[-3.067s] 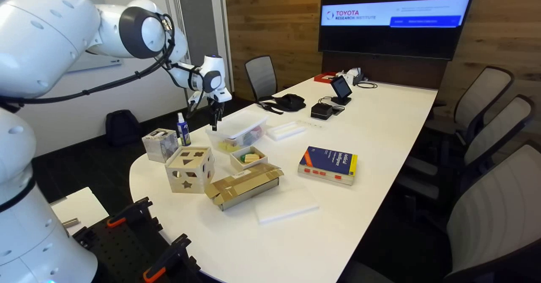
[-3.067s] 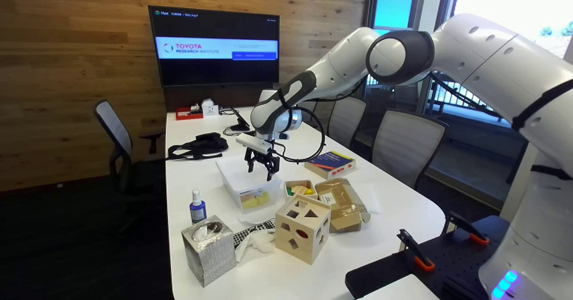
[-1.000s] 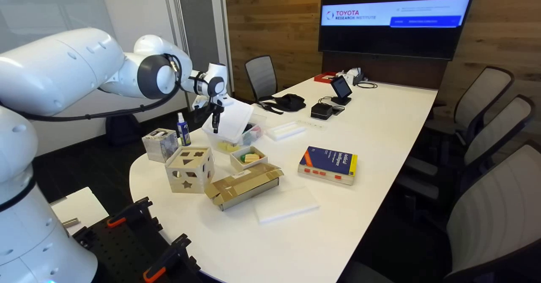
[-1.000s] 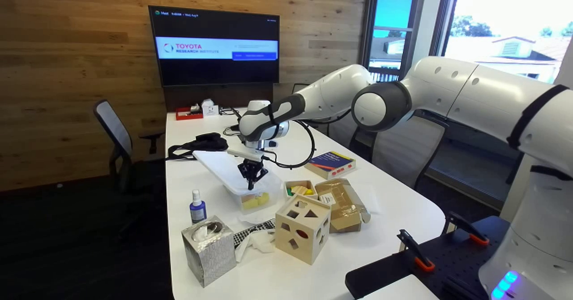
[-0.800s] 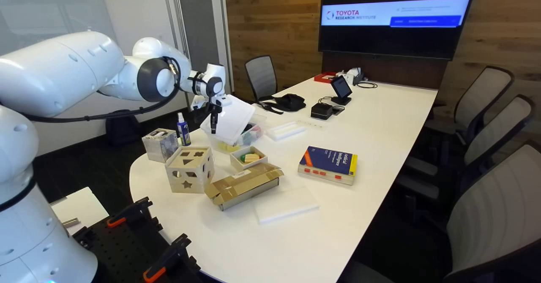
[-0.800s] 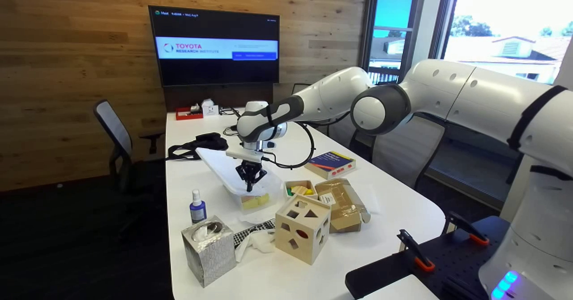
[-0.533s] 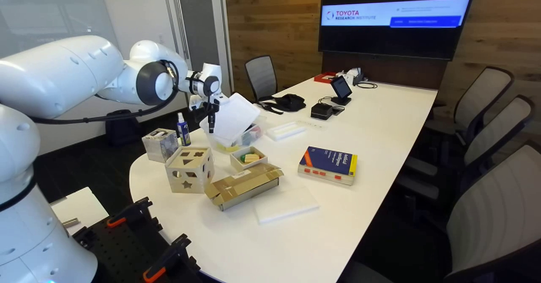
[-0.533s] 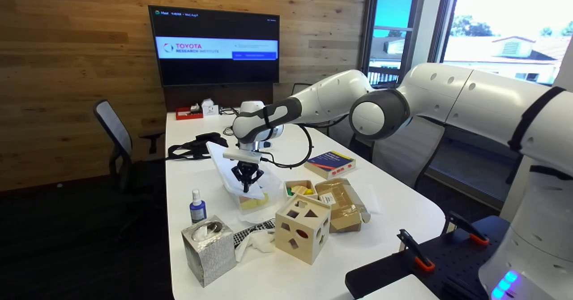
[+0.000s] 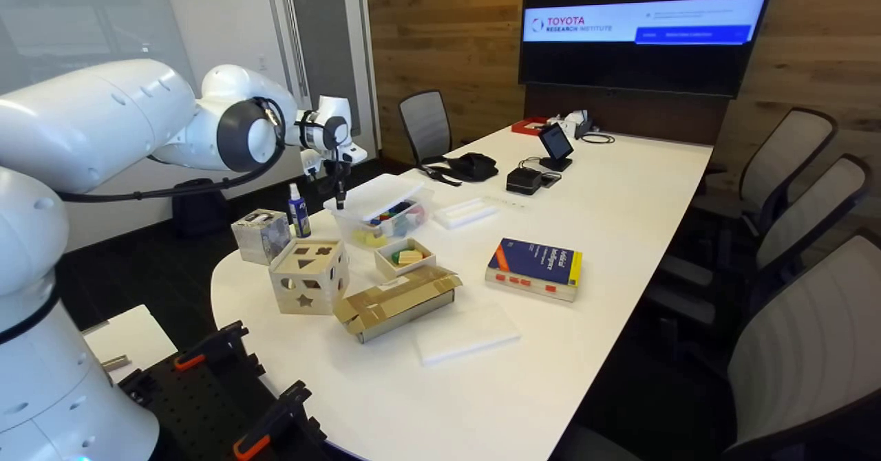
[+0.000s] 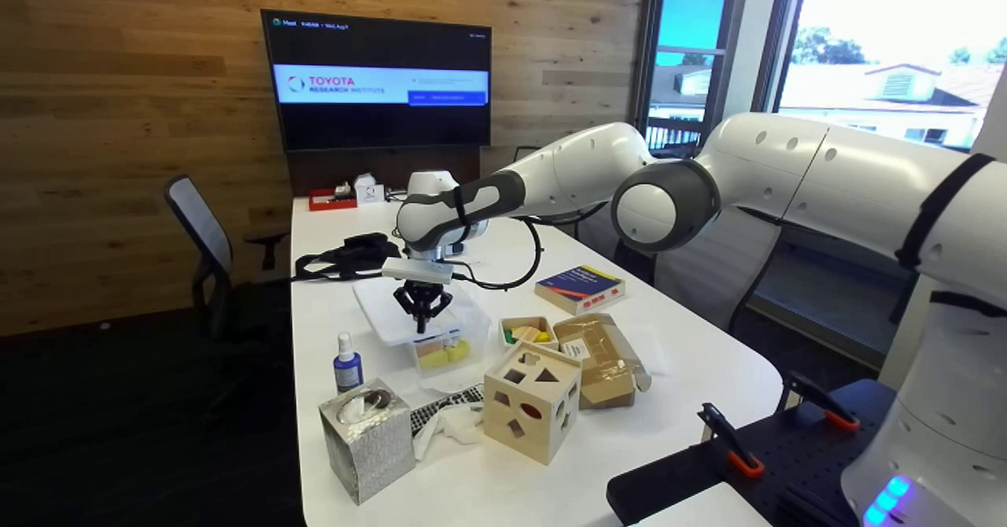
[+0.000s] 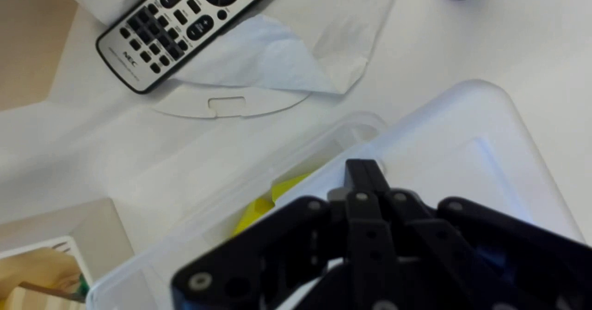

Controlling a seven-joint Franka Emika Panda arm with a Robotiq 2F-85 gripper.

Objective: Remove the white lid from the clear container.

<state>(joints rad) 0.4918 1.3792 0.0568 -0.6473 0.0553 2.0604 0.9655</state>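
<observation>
The gripper stands narrow, its black fingers drawn close together on an edge of the white lid — how much of that edge is pinched I can't make out. In the wrist view they meet just right of the centre of the frame; the lid spreads away from them to the right, one rounded corner reaching into the upper right.

The clear container is underneath, left of centre in an exterior view. The lid sits askew over it, so a strip on the container's right is uncovered and I can see coloured pieces inside. Whether the lid rests on the rim or hangs a little above it, I can't tell.

Around them there's plenty on show: a spray bottle and a tissue box to the left, a small open box just below the container, a wooden cube towards the lower left, and a thick book well apart on the right. A remote control (silver, black buttons) fills the upper left of the wrist view — white tissue beside it.
</observation>
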